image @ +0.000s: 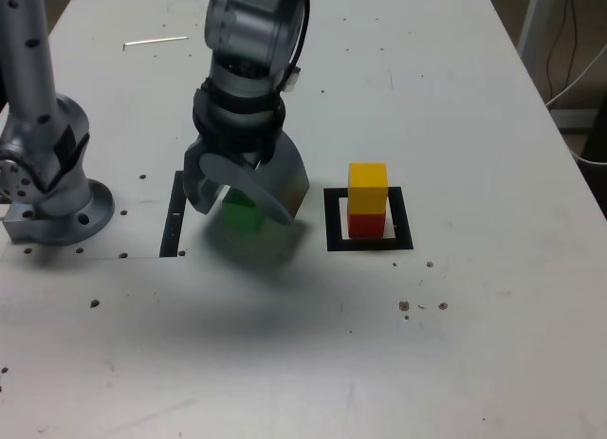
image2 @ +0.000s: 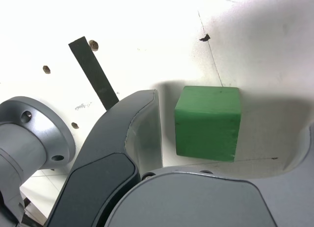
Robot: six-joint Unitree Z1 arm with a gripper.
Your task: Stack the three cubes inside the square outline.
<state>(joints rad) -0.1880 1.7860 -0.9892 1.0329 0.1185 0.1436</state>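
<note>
Green cube near the middle of the wrist view, sitting on the white tabletop between the spread jaws of the end effector — apart, nothing gripped, one dark finger just beside the cube's face. That straddle looks like the set-up for a pinch. In the exterior view the yellow cube already sits on the red cube inside the square outline, to the exterior view's right — so green is probably the last block to go on top.
</note>
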